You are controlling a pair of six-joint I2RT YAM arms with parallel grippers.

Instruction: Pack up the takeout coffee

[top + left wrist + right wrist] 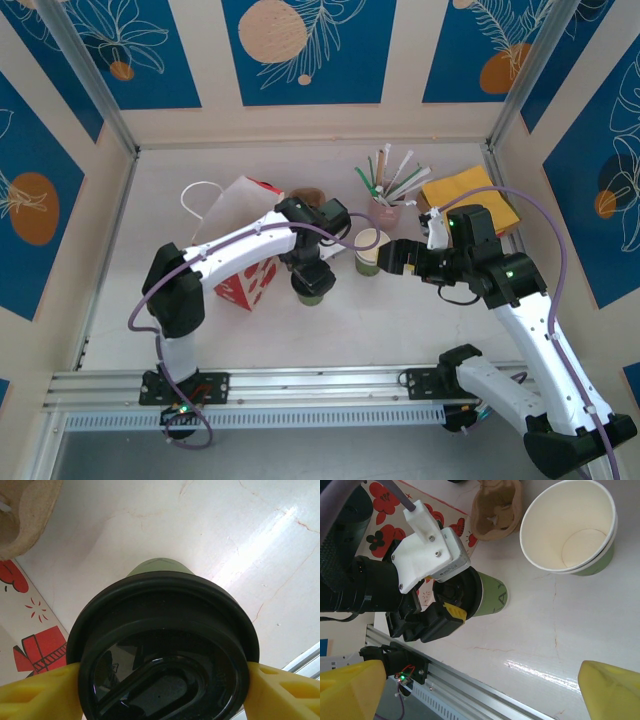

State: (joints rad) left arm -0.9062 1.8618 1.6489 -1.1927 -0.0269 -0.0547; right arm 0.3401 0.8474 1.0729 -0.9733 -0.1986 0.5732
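Left wrist view: takeout coffee (162, 650), green cup w/ black lid, sits dead centre btwn the yellow fingers (40, 692) of the left gripper (162, 690), which is clamped on the lid rim from both sides. Top view puts the cup mid-table, just right of the red-and-white paper bag (245, 290); can't tell if its base is off the table. Lidless green cup (567, 530) stands near, to the right, w/ a brown pulp piece (497, 505) behind. Right gripper (480, 690) hovers by the lidless cup, jaws wide apart, holding nothing.

Step, prob: grasp done, carry to bag next. That needs a straight lift, cup kept upright, then over to the bag mouth, which isn't clear from here. Lid-only grip could pop the lid.
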